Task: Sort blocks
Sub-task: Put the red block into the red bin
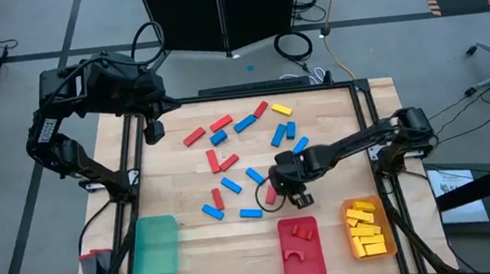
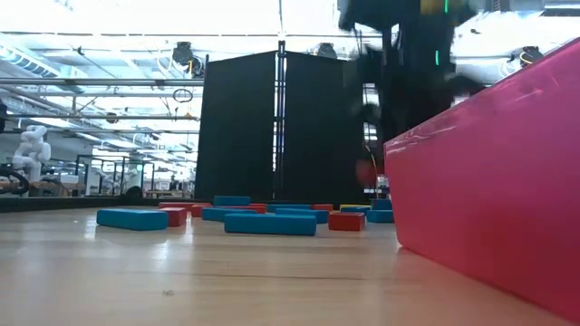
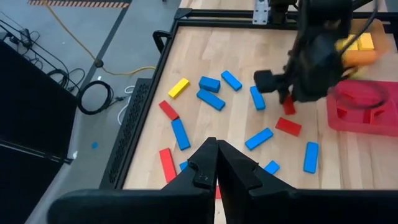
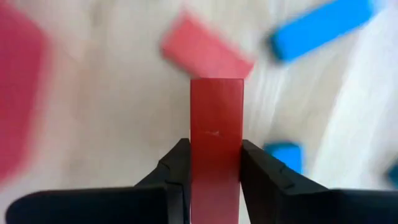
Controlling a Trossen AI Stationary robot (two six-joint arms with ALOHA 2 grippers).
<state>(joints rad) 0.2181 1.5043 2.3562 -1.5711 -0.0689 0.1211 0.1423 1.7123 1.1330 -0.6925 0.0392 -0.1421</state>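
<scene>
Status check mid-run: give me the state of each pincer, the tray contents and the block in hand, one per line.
Right pincer: shut on a red block, above mid-table.
Left pincer: shut, empty, waiting over the table's far left corner.
Green tray: empty.
Red tray: holds red pieces.
Orange tray: holds yellow blocks.
Loose blocks: red, blue and one yellow scattered on the table.

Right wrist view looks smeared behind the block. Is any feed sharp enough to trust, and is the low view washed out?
Right wrist view: the held red rectangular block is crisp between the right gripper fingers, the tabletop behind streaks. Low view: ceiling glare overhead, red plastic tray fills the right side. High view: sharp, evenly lit.
</scene>
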